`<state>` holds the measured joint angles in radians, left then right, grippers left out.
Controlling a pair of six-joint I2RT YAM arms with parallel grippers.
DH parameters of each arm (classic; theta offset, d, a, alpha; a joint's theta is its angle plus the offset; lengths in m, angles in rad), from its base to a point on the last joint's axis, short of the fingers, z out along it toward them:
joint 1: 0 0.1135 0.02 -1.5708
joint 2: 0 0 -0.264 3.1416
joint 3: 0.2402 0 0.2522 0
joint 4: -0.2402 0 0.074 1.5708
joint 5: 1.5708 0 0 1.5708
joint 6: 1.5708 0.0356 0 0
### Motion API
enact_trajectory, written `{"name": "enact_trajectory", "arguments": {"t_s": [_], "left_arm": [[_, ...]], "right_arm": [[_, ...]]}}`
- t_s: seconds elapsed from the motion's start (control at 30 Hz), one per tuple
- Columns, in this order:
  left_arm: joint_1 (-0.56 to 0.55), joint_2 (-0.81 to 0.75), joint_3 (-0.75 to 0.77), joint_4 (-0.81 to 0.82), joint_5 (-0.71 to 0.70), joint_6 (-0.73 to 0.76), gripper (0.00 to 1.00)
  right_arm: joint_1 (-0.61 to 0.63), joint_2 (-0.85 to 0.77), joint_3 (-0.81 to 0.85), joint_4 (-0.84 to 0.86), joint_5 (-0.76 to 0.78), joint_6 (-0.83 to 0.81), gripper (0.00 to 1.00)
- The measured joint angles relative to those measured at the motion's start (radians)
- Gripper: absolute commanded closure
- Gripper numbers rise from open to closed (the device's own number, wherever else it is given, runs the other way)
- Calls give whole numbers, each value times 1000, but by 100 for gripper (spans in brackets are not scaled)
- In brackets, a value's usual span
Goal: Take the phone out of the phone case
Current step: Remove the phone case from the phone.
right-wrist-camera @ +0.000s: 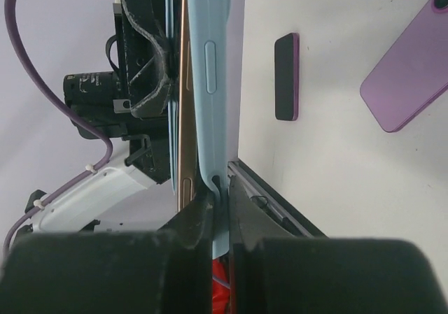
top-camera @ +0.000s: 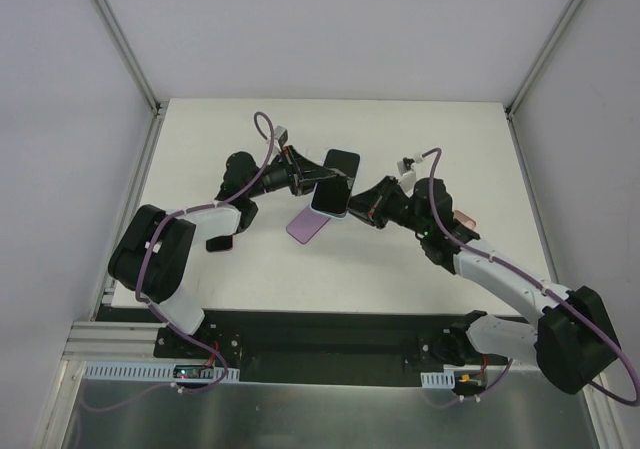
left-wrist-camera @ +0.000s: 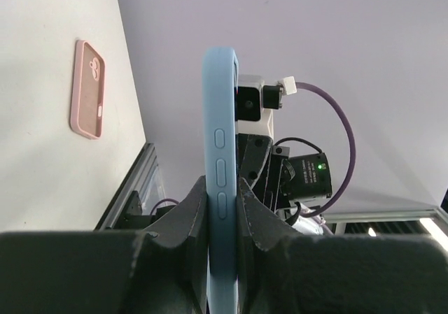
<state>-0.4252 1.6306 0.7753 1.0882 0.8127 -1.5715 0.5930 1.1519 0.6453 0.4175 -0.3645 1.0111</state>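
Hanging above the surface, the phone (right-wrist-camera: 183, 118) runs widthwise between both arms: the left gripper (left-wrist-camera: 220, 205) is clamped on one long side, the right gripper (right-wrist-camera: 220, 205) pinches the light-blue phone case (right-wrist-camera: 210, 62) lip opposite.

The left arm (top-camera: 165, 254) and right arm (top-camera: 505, 284) are matte black with bulky joint housings and white links near their bases. A purple cable (left-wrist-camera: 348, 136) runs along each, ending in a white connector (top-camera: 283, 130). The black fingers (left-wrist-camera: 175, 223) are angular; a green light (left-wrist-camera: 320, 166) glows at three o'clock.
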Motion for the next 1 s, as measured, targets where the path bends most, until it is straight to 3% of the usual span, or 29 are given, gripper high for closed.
{"name": "enact_trajectory", "arguments": {"t_s": [0.13,0.2,0.23,0.37,0.47,0.6,0.7,1.0], "left_arm": [[-6,0,0,-19,6,19,99],[-13,0,2,-34,17,21,86],[-21,0,6,-47,24,22,67],[-49,-1,50,-140,123,97,34],[-74,-2,82,-281,204,186,23],[-81,-15,154,-525,237,351,21],[-77,-32,218,-699,231,477,26],[-158,5,262,-907,205,614,31]], "right_arm": [[1,-20,43,-138,13,-50,99],[3,-41,95,-277,38,-101,99],[5,-53,140,-380,52,-133,99],[-18,-122,216,-574,137,-220,99],[-76,-180,228,-690,249,-280,99],[-111,-204,230,-836,360,-345,99],[-111,-199,230,-935,393,-400,99],[-109,-2,262,-1055,363,-559,99]]}}
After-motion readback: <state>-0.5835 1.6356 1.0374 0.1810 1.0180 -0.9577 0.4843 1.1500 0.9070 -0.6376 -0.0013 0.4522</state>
